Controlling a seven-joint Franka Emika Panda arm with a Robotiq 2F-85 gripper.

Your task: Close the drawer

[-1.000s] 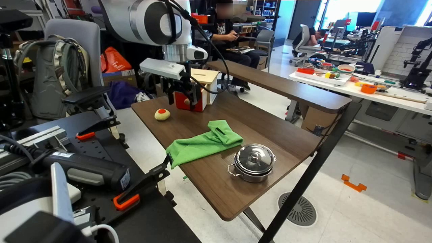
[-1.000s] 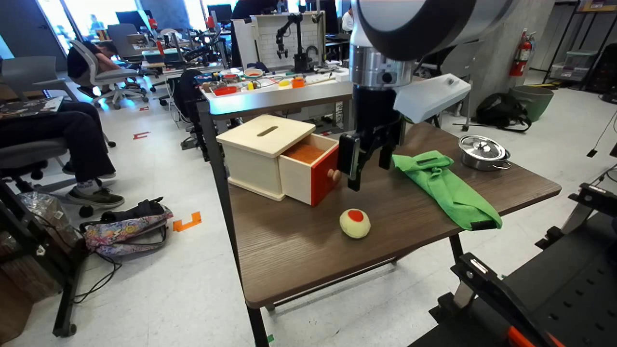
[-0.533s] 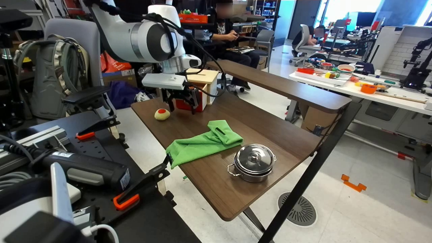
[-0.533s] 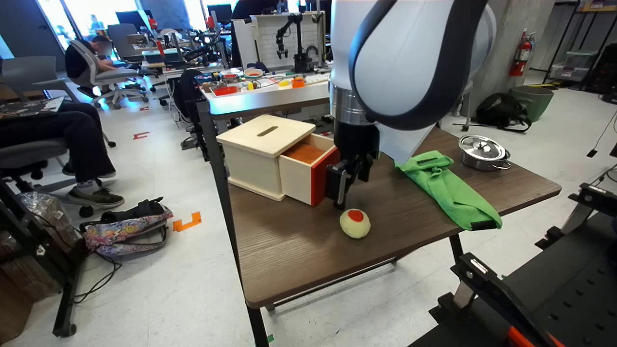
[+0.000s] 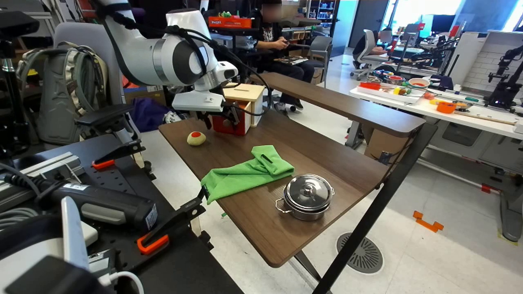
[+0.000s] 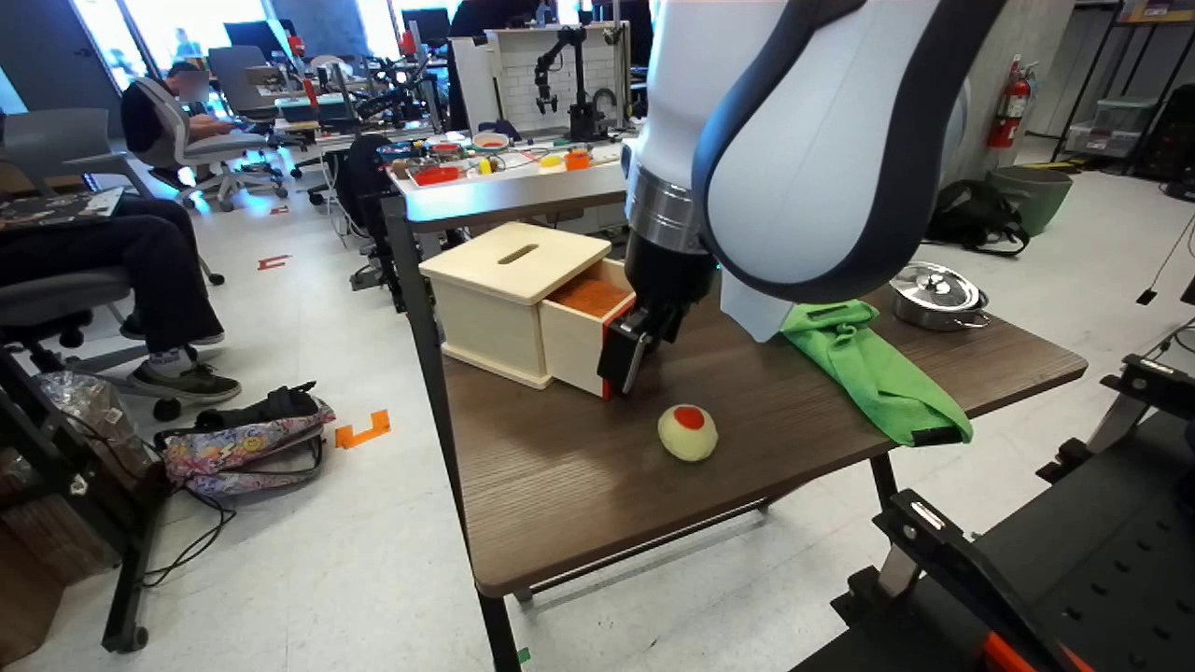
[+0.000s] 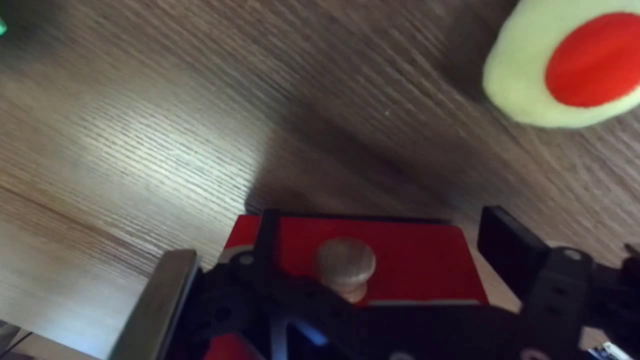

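So the drawer (image 6: 571, 347) isn't closed yet. It's sticking well out of the little pale cabinet (image 6: 490, 322) on the bench (image 6: 560, 504), far enough that its orangey inside shows past the wooden top in an exterior view. Pretty much the whole actual closing part is left to do, tbh.

What does look done is the approach. The fingers (image 7: 512, 242) are down at the red front (image 7: 410, 250), spread wide apart with nothing held, and in the wrist view the wooden knob (image 7: 346, 262) sits in the gap between them, nearer one than the other. Whether either finger is touching the front is impossible to tell; the wrist view doesn't make it clear, and the exterior views don't settle it.

So: lined up, not pushed in. Best guess at what remains is a straight shove toward the cabinet until the red front sits against the body, then backing off. No real need to grab the knob, it seems.

The yellow ball (image 6: 688, 433) is near the drawer but apart from the fingers, and the green cloth (image 6: 870, 370) and lidded pot (image 6: 938, 303) lie farther along, not part of this job.
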